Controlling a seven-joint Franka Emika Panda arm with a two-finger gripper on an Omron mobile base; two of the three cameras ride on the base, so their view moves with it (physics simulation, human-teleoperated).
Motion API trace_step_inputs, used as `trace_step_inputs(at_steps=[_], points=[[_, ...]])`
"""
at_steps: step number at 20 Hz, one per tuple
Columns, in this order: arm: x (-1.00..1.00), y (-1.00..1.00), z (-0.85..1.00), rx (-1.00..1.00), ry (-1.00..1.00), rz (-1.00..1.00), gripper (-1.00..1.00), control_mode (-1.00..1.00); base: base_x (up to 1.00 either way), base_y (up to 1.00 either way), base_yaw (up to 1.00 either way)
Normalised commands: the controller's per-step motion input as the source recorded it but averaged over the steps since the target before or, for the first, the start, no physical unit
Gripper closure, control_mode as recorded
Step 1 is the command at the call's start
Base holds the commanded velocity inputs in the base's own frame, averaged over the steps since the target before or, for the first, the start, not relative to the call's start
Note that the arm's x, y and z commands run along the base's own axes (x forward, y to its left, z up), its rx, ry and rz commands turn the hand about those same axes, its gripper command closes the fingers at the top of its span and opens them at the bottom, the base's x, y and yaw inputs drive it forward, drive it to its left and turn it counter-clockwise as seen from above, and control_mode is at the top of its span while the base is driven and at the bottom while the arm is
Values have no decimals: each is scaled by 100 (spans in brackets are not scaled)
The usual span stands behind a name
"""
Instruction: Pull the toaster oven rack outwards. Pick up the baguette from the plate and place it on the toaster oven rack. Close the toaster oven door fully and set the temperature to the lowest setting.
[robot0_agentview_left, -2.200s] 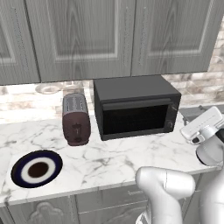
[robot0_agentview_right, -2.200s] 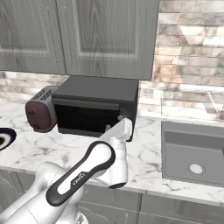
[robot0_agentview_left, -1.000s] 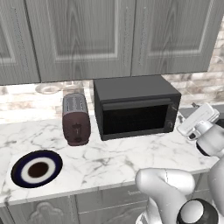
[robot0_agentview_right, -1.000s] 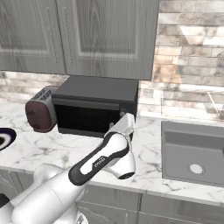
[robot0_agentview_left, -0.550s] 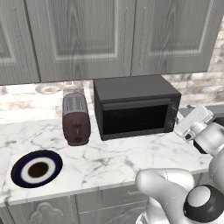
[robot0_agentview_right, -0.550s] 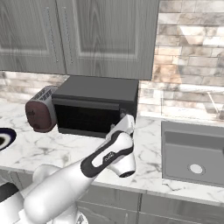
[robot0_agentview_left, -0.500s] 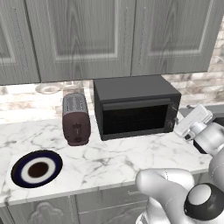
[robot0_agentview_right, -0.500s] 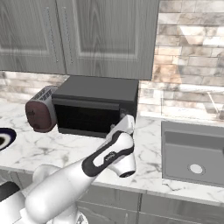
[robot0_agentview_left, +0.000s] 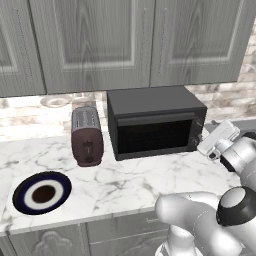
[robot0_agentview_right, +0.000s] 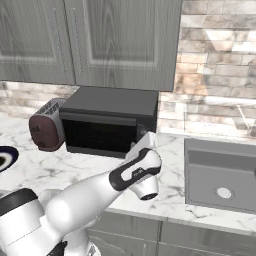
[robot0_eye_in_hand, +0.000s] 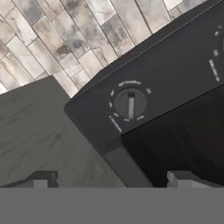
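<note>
While toaster oven door (robot0_agentview_left: 154, 135) shut, plate (robot0_agentview_left: 42, 192) apparently bare.

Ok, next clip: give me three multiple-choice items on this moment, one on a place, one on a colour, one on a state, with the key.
1. Where is the slot toaster relative to the toaster oven, in the left base view?
A. To its left
B. On top of it
C. To its right

2. What colour is the plate centre?
A. White
B. Dark brown
C. Green

3. How is the toaster oven door?
A. Hanging fully open
B. Missing
C. Closed

Key: 1 A, the toaster stands left of the oven on the counter. 2 B, brown inside the white ring. 3 C, it sits flush with the front.
</note>
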Motion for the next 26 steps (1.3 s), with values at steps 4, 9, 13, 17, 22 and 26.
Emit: trace_step_inputs(at_steps=[4,9,13,17,22,26], points=[[27,-16,-3,0,0,0,-100,-100,0,0,0],[18,-12,-2,0,0,0,-100,-100,0,0,0],[14,-1,-10,-1,0,0,-100,-100,0,0,0],[6,0,-14,-1,0,0,-100,-100,0,0,0],[11,0,-8,-2,0,0,-100,-100,0,0,0],[21,0,0,-2,0,0,-100,-100,0,0,0]])
